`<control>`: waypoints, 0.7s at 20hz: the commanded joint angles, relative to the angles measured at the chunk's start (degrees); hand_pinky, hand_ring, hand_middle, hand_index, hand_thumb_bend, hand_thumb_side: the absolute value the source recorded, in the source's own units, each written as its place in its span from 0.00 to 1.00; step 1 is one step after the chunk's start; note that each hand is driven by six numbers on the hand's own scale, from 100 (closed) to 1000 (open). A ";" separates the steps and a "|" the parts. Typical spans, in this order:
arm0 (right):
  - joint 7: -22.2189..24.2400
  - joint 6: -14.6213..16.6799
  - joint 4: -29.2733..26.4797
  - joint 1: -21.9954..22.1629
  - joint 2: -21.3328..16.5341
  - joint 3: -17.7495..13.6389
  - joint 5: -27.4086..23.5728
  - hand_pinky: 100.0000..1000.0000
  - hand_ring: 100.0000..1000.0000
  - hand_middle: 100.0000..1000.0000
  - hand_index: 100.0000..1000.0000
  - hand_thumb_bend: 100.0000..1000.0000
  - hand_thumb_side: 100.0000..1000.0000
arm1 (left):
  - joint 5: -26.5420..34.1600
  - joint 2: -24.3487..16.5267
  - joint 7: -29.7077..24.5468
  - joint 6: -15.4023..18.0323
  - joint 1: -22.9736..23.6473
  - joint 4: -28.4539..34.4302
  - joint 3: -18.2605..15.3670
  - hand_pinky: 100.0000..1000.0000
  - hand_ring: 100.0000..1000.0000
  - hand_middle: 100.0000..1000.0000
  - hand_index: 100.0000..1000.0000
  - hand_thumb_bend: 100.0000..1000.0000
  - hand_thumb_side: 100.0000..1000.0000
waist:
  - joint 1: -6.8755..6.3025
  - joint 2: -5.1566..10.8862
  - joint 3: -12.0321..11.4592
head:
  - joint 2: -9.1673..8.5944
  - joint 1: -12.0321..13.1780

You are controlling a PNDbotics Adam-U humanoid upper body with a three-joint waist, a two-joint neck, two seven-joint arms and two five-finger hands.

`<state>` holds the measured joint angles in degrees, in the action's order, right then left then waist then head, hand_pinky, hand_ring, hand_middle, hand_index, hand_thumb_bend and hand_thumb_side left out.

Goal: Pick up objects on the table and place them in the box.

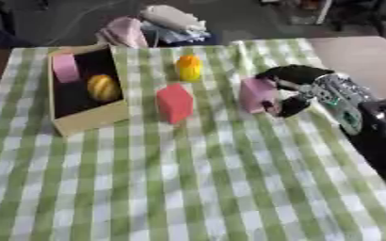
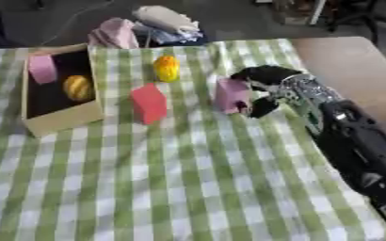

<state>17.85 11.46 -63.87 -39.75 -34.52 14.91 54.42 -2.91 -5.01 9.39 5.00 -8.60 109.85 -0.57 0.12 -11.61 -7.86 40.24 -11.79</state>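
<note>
A green and white checked cloth (image 1: 188, 188) covers the table, and a wooden box (image 1: 93, 120) at the left holds a pink block (image 1: 65, 67) and a yellow ball (image 1: 103, 87). The right hand (image 1: 291, 89) curls its fingers and thumb around a pink block (image 1: 255, 94) on the cloth. A red block (image 1: 175, 103) stands near the box, and a small yellow toy (image 1: 188, 68) stands behind it.
</note>
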 commanded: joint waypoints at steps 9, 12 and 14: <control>-5.60 -0.64 -4.94 -4.45 -1.55 -0.84 -4.26 0.56 0.50 0.33 0.48 0.00 0.19 | -0.04 -0.46 -0.14 0.16 -0.40 0.63 -0.21 0.65 0.58 0.66 0.71 0.26 0.72 | 0.19 0.41 0.10 | -0.30 -0.48; -4.85 -0.75 -5.59 -7.38 -1.12 -0.59 -5.09 0.56 0.50 0.33 0.48 0.00 0.18 | -0.02 -0.54 -0.20 0.19 -0.36 0.64 -0.15 0.65 0.58 0.66 0.71 0.26 0.71 | 0.19 0.61 0.05 | -0.24 -0.59; -4.30 -0.69 -5.09 -9.73 -0.09 -0.39 -5.02 0.56 0.50 0.33 0.48 0.00 0.18 | 0.00 -0.59 -0.25 0.20 -0.38 0.68 -0.09 0.65 0.58 0.66 0.71 0.26 0.71 | 0.17 0.75 -0.15 | -0.20 -0.69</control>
<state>13.30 10.81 -68.04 -48.08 -34.02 14.88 49.98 -2.91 -5.01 9.28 5.11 -8.60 109.84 -0.57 0.12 -11.61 -7.96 40.24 -12.28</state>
